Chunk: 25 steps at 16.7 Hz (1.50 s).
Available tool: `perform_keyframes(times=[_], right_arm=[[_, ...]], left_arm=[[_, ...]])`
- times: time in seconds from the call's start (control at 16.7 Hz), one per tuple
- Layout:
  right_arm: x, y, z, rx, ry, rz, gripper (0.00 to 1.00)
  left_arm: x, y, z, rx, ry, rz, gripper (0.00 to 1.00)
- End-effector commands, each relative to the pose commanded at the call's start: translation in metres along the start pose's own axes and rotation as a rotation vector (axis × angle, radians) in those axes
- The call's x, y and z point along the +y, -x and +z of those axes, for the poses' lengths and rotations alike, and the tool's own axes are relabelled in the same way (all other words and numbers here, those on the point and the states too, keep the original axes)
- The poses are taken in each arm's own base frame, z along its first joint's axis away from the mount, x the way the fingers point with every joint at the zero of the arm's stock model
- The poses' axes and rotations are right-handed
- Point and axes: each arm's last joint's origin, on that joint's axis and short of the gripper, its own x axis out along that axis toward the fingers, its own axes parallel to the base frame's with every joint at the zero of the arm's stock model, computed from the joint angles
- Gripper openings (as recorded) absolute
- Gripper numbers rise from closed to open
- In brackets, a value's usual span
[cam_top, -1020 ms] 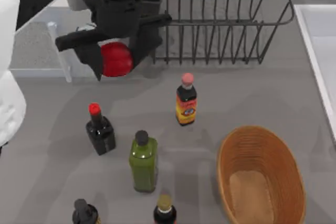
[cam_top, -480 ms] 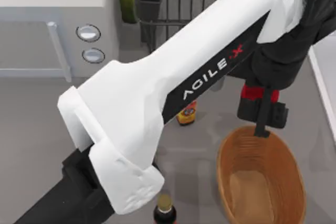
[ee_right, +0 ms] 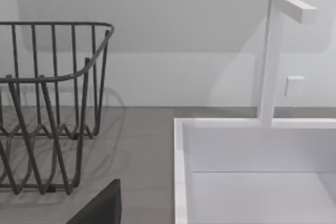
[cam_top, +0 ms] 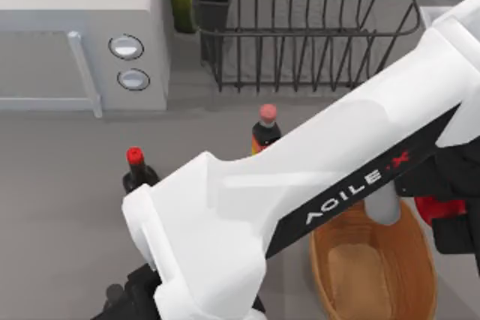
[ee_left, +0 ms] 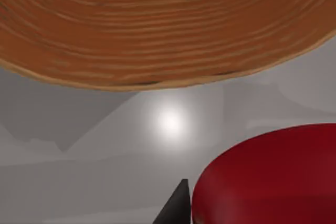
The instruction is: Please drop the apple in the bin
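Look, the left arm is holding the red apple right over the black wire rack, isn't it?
Not the rack. In the top view the left gripper holds the apple at the right rim of the wicker bin. The left wrist view shows the apple beside the bin's wall.

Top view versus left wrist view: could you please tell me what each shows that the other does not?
Top view: the left arm crossing the table, the dish rack, bottles, the bin's floor. Left wrist view: the bin's ribbed inner wall close up, a dark fingertip beside the apple. Both: the bin, and the apple in the left gripper.
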Motion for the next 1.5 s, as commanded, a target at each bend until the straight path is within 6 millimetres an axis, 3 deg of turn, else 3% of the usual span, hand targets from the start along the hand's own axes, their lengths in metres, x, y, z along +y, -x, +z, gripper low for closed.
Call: perform_keyframes(times=[0.3, 0.36, 0.72, 1.26, 1.5], right_arm=[[0.000, 0.000, 0.000, 0.000, 0.000, 0.000, 1.00], [0.000, 0.000, 0.000, 0.000, 0.000, 0.000, 1.00], [0.000, 0.000, 0.000, 0.000, 0.000, 0.000, 1.00], [0.000, 0.000, 0.000, 0.000, 0.000, 0.000, 1.00], [0.000, 0.000, 0.000, 0.000, 0.000, 0.000, 1.00]], left_arm=[[0.001, 0.001, -0.001, 0.005, 0.010, -0.003, 0.00], [-0.003, 0.003, -0.018, 0.219, 0.026, -0.088, 0.00], [-0.004, 0.000, -0.022, 0.200, 0.008, -0.079, 0.00], [-0.005, -0.055, -0.019, 0.011, -0.001, 0.011, 0.00], [0.003, -0.067, -0.010, -0.014, -0.015, 0.016, 0.00]])
